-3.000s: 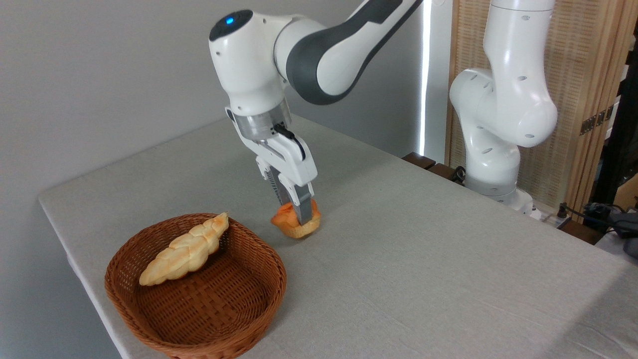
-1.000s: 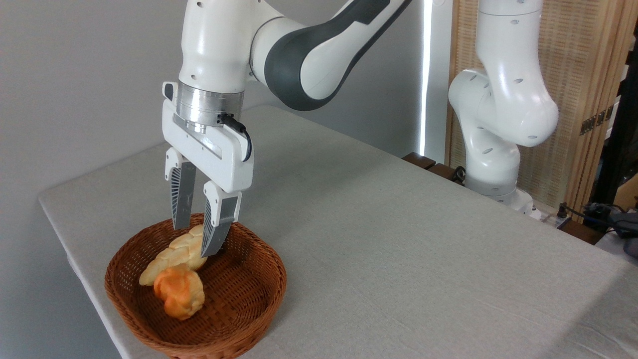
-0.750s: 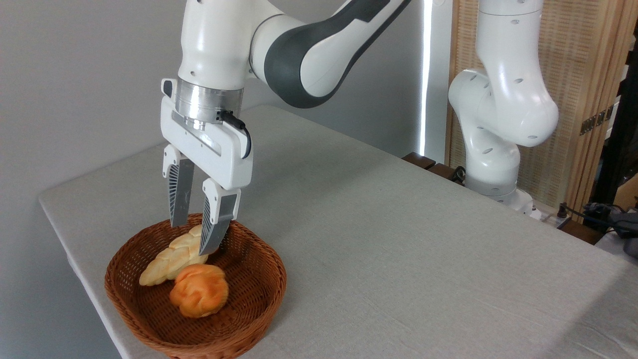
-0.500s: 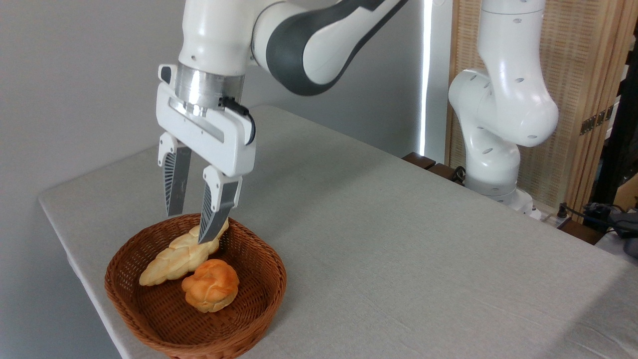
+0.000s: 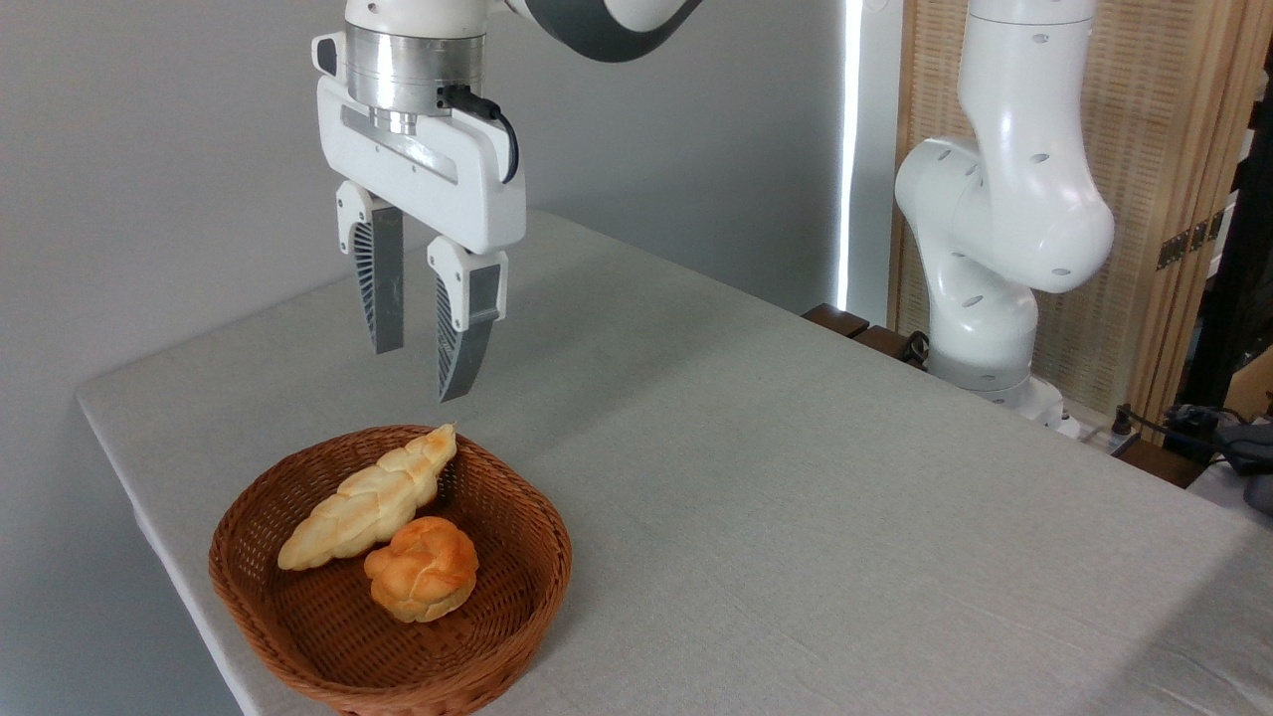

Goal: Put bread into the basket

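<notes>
No readable labels or brand marks on anything in view. Count: one basket (image 5: 298, 636), two bread items in it. The bread (image 5: 421, 582), an orange-golden bun, sits on the basket floor, touching the long braided loaf (image 5: 368, 500) leaning on the back rim. Gripper (image 5: 419, 373) hangs above the basket, fingers apart, holding nothing. One table (image 5: 796, 497), grey cloth.

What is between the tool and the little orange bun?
Nothing visible. The tool hangs open above the basket, with only air under it. The bun already lies inside, beside the long braided loaf.
</notes>
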Motion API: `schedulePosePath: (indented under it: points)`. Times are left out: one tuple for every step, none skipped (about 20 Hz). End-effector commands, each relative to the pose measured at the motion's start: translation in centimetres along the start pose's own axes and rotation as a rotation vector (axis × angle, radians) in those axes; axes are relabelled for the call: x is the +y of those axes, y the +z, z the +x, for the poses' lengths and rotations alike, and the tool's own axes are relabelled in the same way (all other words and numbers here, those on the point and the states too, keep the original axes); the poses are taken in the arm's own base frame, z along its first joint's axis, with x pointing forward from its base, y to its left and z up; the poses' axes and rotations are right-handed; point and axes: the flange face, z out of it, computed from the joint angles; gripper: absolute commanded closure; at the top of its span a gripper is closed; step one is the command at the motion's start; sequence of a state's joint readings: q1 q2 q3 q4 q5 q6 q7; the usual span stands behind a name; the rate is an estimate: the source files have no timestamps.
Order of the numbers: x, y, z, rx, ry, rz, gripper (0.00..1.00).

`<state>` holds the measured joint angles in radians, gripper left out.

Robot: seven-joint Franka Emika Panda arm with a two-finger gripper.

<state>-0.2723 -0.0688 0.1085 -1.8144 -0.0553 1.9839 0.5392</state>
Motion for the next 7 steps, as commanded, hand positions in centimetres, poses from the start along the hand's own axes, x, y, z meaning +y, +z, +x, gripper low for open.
schedulePosePath:
  points:
    - [0.24,-0.48,-0.08,-0.056,-0.004,-0.015,0.0]
    - [0.3,-0.38,-0.21,-0.067,0.004,-0.02,0.0]
    - [0.35,-0.31,-0.3,-0.075,0.009,-0.025,0.0]
    - [0.52,-0.09,-0.56,-0.098,0.013,-0.04,0.0]
    - [0.65,-0.02,-0.62,-0.106,0.016,-0.045,0.0]
    - [0.66,0.09,-0.61,-0.108,0.014,-0.048,0.0]
    - [0.74,0.09,-0.57,-0.107,0.013,-0.049,0.0]
